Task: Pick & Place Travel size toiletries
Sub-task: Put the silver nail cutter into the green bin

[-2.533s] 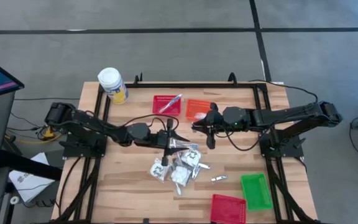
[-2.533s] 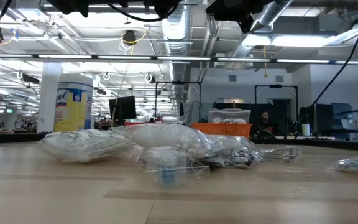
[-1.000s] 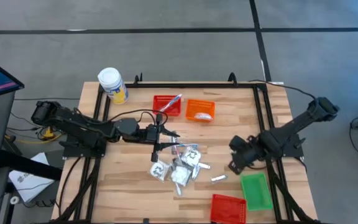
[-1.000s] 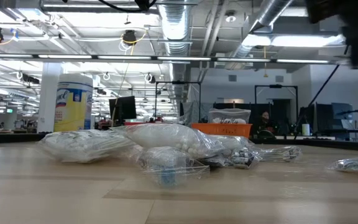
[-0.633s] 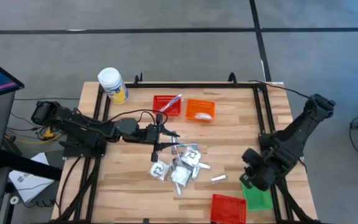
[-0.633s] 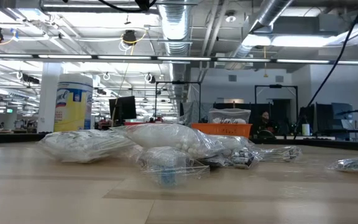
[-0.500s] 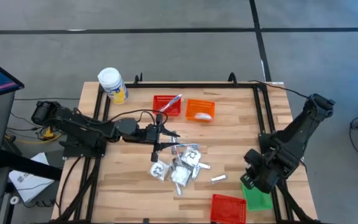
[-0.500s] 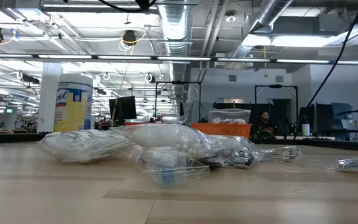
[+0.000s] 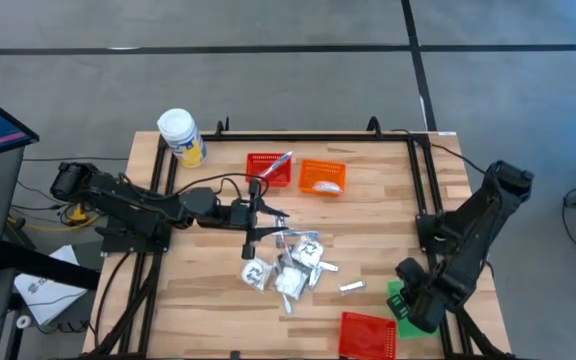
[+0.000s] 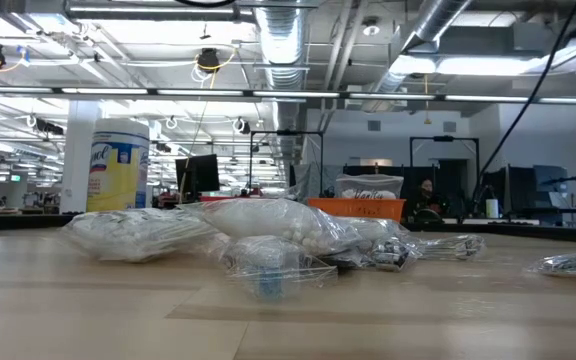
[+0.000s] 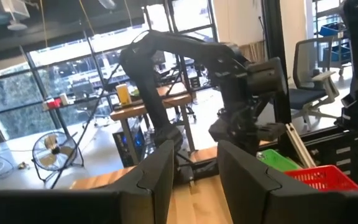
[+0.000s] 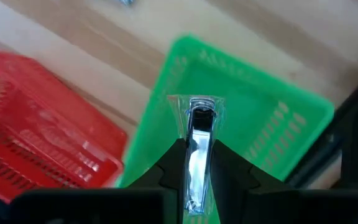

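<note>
The travel size toiletries [image 9: 288, 265] lie heaped mid-table as white and clear-wrapped packets, also seen in the low view [image 10: 268, 240]. One silver stick [image 9: 352, 287] lies alone to the right of the heap. My left gripper [image 9: 273, 225] hangs open high above the heap's far-left edge; its wrist view [image 11: 194, 165] looks level across the table. My right gripper [image 12: 199, 146] is shut on a wrapped silver stick [image 12: 197, 134] over the green basket [image 12: 260, 124], near the table's near right corner [image 9: 405, 298]. My right gripper pinches the clear-wrapped silver stick between its two fingers [image 12: 229, 165], coming from above and pointing down. The stick lies along the fingers, and its free end [image 12: 199, 109] pokes out past the tips. It is lifted clear above the green basket's floor.
A red basket [image 9: 366, 335] sits left of the green one [image 9: 395, 303]. Another red basket [image 9: 268, 168] holding a stick and an orange basket [image 9: 322, 177] holding white packets stand at the far side. The white-lidded yellow jar [image 9: 181, 137] stands at the far left corner. A black frame rims the table.
My right arm has swung toward the table's near edge and right, from beside the heap to above the green basket, and has tipped to point down. The heap and the loose stick have stayed where they were.
</note>
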Tool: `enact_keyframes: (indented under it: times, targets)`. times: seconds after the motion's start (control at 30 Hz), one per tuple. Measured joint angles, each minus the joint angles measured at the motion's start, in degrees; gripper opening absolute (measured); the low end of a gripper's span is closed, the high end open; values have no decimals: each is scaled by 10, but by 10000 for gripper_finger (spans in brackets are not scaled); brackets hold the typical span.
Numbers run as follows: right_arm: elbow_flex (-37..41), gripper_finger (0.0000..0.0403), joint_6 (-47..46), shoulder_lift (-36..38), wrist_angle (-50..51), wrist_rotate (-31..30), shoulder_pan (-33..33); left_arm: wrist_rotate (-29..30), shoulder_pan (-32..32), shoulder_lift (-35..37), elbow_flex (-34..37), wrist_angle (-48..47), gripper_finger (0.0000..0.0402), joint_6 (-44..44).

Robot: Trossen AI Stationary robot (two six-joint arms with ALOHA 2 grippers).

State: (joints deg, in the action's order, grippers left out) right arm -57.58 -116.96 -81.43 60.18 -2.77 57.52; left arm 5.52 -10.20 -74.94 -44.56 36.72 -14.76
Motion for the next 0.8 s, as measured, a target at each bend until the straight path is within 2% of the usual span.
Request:
enact_keyframes:
  times: [0.3, 0.8]
  targets:
    - [0, 49, -60, -41, -30, 0, 25, 0, 0, 0, 0, 20, 117, -19]
    - [36, 49, -91, -42, -49, 40, 20, 0, 0, 0, 0, 22, 117, -25]
